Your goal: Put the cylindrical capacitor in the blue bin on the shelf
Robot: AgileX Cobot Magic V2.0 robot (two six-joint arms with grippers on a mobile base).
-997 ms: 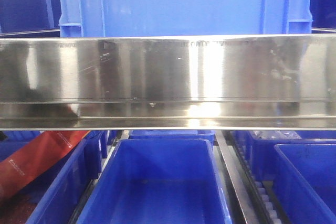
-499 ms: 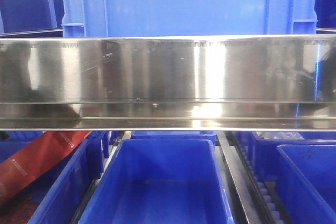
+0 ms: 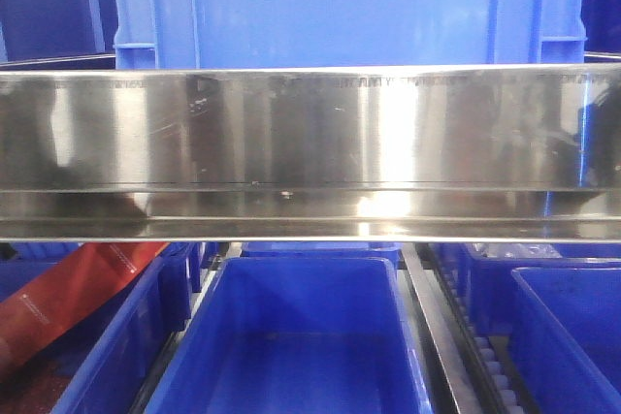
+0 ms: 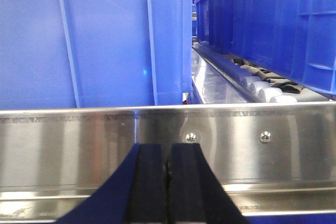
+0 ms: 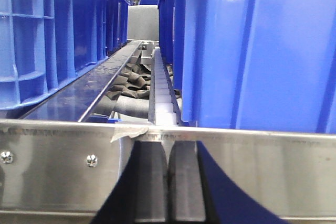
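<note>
The shelf's wide mirror-like steel front rail (image 3: 310,152) spans the front view. A large blue bin (image 3: 349,7) stands on the level above it, and an empty blue bin (image 3: 291,336) sits below. No capacitor shows in any view. My left gripper (image 4: 168,153) is shut with nothing between its pads, close in front of the rail (image 4: 262,156), below a big blue bin (image 4: 94,40). My right gripper (image 5: 168,153) is shut and empty, also right at the rail (image 5: 58,171), beside a blue bin (image 5: 262,51).
An orange-red item with white lettering (image 3: 68,293) lies in the lower left bin. More blue bins (image 3: 563,327) stand at lower right. White rollers (image 5: 161,87) and dark cloth (image 5: 131,85) lie between bins; a steel divider rail (image 3: 432,327) runs between lower bins.
The front view has shifted slightly: the bins and rail sit a little further right than one second ago. Nothing else has changed.
</note>
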